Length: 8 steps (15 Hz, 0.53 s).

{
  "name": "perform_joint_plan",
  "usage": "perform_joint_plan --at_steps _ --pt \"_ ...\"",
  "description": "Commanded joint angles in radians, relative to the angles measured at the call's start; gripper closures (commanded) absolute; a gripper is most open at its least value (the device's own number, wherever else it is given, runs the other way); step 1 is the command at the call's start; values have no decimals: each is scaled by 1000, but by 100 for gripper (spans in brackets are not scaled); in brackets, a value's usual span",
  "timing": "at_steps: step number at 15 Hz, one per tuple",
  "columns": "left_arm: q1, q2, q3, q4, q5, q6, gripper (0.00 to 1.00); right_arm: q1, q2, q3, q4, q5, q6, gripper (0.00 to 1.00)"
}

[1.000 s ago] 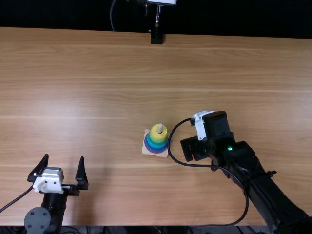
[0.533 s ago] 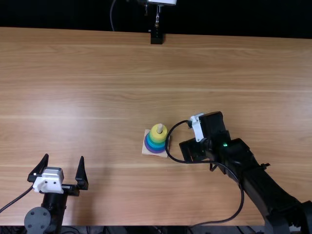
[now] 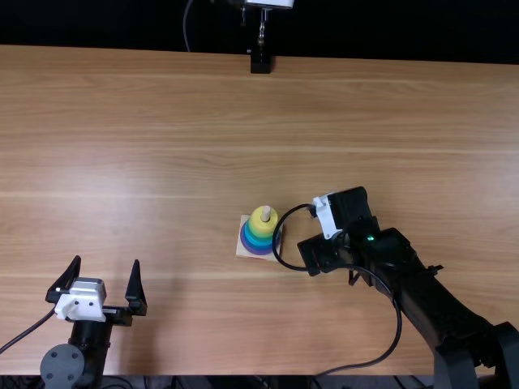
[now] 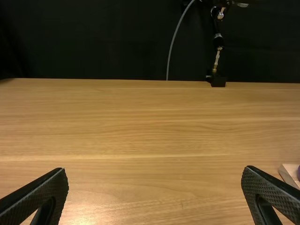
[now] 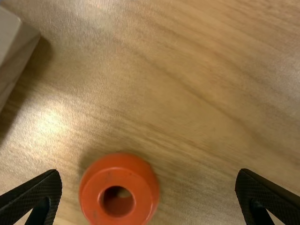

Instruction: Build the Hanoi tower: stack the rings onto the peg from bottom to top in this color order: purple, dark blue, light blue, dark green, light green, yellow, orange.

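Ring (image 5: 144, 201) is shining orange, right claw (image 3: 315, 254) (left claw (image 3: 107, 262) too!) is gaping empty, table's (image 3: 146, 138) gleaming, backdrop's (image 3: 97, 24) looming black!

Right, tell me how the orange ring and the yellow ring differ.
The orange ring lies on the table, while the yellow ring is on the peg. The orange ring's hole is empty; the peg sticks up through the yellow ring's. Both lie flat.
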Motion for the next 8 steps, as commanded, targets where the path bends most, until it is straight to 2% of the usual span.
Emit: perform_joint_plan --at_steps 1,7,8 --pt "11 -10 -14 -42 2 9 0 15 28 18 -7 -3 -35 0" --pt "11 -10 -14 -42 2 9 0 29 58 18 -20 -3 -40 0" --pt "11 -10 -14 -42 2 9 0 29 58 17 -22 -3 -40 16"
